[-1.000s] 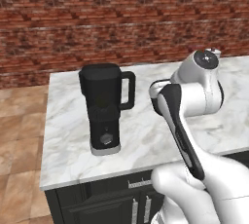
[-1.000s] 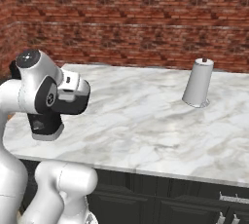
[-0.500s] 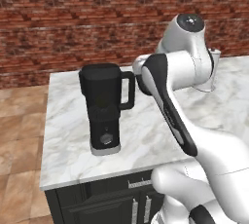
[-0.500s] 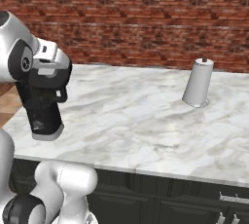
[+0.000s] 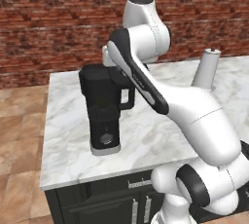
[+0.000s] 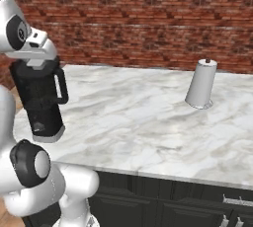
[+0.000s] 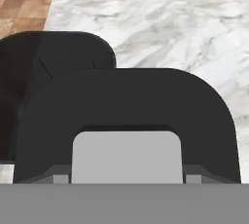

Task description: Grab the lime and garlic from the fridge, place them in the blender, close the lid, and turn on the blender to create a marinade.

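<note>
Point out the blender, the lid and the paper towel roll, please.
blender (image 5: pixel 105 116): left base view, front of the jug.
lid (image 7: pixel 126 106): hand view, black top surface.
paper towel roll (image 6: pixel 200 89): right base view, middle of its side.

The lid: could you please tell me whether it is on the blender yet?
Apparently not: in the hand view the lid hangs close to the camera, offset from the blender jug and its top beyond it.

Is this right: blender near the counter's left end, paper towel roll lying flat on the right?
Not quite. The blender is near the counter's left end, but the paper towel roll on the right stands upright on its stand, not flat. The right base view shows it.
</note>
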Controlling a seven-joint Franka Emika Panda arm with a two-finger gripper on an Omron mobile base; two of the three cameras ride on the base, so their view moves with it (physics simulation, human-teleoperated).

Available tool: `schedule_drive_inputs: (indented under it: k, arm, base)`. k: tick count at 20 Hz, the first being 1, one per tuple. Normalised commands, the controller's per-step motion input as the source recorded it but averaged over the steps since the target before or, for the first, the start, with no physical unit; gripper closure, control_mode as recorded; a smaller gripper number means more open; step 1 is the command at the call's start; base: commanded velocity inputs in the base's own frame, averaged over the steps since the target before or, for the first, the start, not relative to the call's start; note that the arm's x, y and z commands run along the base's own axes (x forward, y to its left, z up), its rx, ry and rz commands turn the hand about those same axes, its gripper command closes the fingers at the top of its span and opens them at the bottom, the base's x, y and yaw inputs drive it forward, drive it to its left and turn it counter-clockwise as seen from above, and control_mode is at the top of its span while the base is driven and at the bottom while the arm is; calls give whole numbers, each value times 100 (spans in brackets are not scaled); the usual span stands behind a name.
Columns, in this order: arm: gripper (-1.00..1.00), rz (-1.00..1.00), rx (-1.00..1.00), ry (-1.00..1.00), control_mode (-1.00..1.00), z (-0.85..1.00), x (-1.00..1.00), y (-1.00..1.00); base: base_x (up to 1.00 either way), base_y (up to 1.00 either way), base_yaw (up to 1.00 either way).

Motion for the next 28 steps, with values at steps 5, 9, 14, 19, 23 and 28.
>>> schedule_drive_inputs:
  k: [5,9,14,19,23,28]
  arm:
    - [100,0,0,21,-100,2,70,44]
    - [100,-2,0,15,-100,0,38,29]
    - [100,-4,0,7,-100,0,16,24]
    - [100,-5,0,0,-100,5,0,4]
    - [100,-4,0,0,-100,0,11,11]
    - [100,-1,0,-5,-100,0,2,22]
  base:
    - [0,0,0]
    - [0,0,0]
    - [0,0,0]
    - [0,0,0]
    - [0,0,0]
    - [0,0,0]
